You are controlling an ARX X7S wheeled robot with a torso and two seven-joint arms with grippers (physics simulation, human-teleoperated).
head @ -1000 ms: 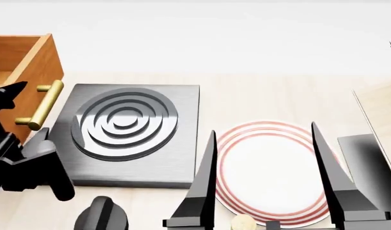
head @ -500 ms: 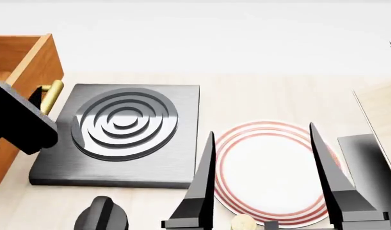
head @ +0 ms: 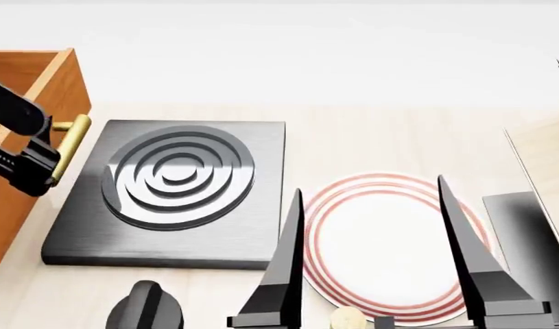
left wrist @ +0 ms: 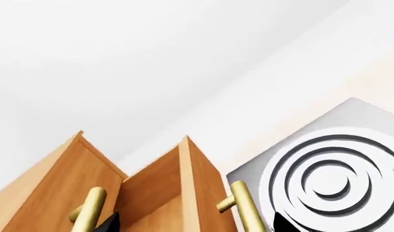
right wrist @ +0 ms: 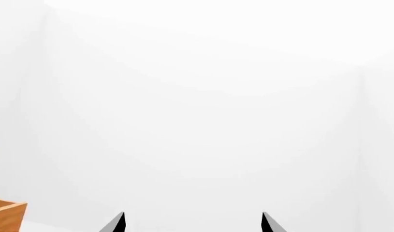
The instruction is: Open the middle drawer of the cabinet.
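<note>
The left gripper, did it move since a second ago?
Yes. The left gripper rose from beside the stove plate's near corner up to the brass handle.

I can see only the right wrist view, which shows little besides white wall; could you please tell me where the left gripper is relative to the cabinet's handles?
Observer: In the left wrist view, the left gripper is open, with one brass handle between its fingertips.
Operator: Thank you. Is another handle close by?
Observer: Yes, a second brass handle lies just outside the jaws. I cannot tell which drawer either handle belongs to.
Operator: And where is my right gripper?
Observer: In the head view, the right gripper is open and shows over a red-rimmed plate, beside the stove plate.
</note>
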